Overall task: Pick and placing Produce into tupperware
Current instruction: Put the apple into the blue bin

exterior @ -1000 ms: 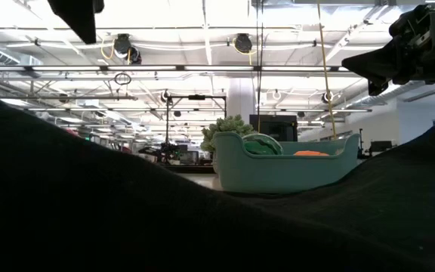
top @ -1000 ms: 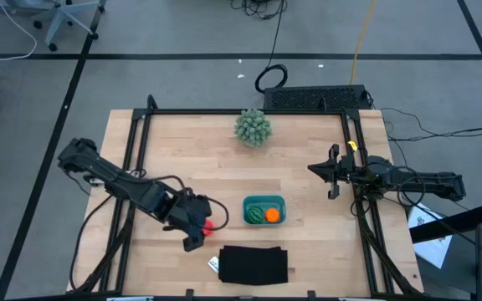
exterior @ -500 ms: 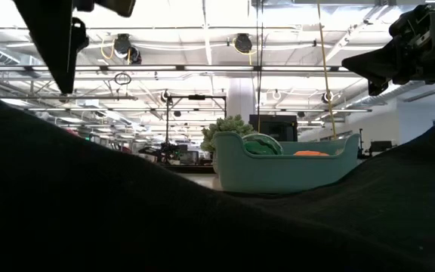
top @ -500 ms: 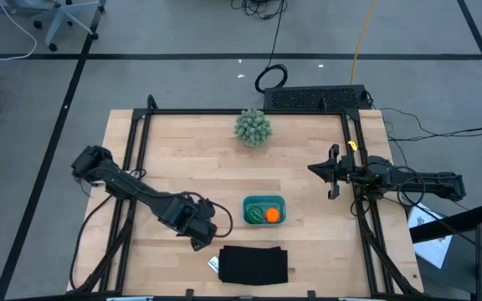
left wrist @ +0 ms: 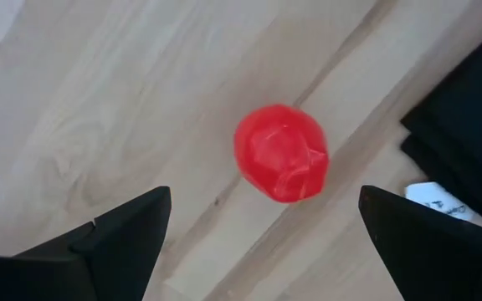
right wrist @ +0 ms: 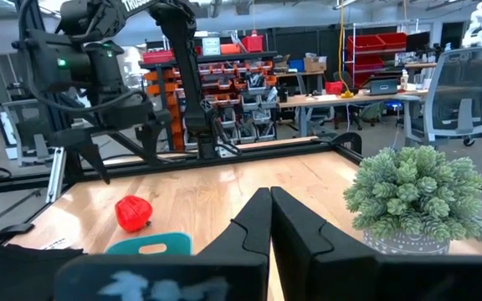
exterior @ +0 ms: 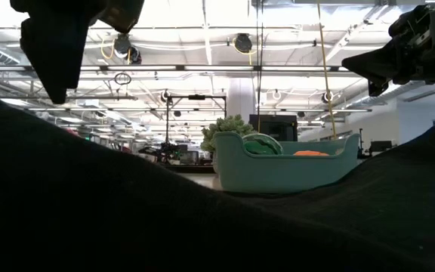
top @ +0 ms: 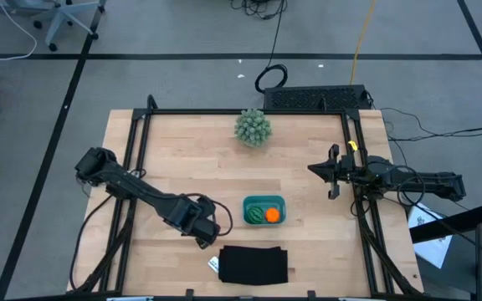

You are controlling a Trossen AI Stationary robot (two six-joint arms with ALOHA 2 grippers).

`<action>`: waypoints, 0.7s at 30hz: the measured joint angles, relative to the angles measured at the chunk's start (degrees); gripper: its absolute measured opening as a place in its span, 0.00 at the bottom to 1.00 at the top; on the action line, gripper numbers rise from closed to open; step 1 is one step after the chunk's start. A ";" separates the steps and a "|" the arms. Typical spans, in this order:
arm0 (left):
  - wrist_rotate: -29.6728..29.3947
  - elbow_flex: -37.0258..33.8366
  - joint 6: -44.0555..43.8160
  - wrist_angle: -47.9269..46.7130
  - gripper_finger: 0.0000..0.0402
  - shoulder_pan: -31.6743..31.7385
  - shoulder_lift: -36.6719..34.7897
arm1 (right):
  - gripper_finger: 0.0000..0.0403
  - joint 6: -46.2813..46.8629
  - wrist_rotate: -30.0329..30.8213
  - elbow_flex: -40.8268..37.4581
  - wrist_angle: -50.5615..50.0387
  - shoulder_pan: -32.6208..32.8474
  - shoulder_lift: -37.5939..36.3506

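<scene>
Left claw (left wrist: 262, 226) spread wide directly over red tomato (left wrist: 281, 164), not touching; tomato resting on bare tabletop (left wrist: 124, 100) beside teal tupperware (top: 264, 210). Right claw (right wrist: 270, 219) pinched closed, waiting well apart.

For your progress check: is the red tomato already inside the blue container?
No, the red tomato lies on the bare wood between the open left gripper fingers.

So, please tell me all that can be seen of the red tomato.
The red tomato is small, roundish and slightly faceted, glossy like plastic. It lies alone on the bare wooden table, near the black mat and outside the container. The left gripper hangs open above it, fingers on either side, not touching.
</scene>
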 joint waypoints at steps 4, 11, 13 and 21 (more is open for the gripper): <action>0.52 0.00 0.18 1.66 0.98 -0.87 0.80 | 0.00 -0.12 0.00 -0.01 0.00 0.00 0.00; 1.65 0.00 2.23 4.74 0.98 -1.91 3.80 | 0.00 -0.20 0.00 -0.01 -0.15 -0.02 0.38; 1.90 0.00 2.85 5.18 0.98 -2.20 4.68 | 0.00 -0.22 0.00 -0.01 0.22 0.00 0.79; 0.43 0.00 6.81 8.00 0.98 -2.29 6.73 | 0.00 -0.22 0.02 0.01 0.12 0.00 1.45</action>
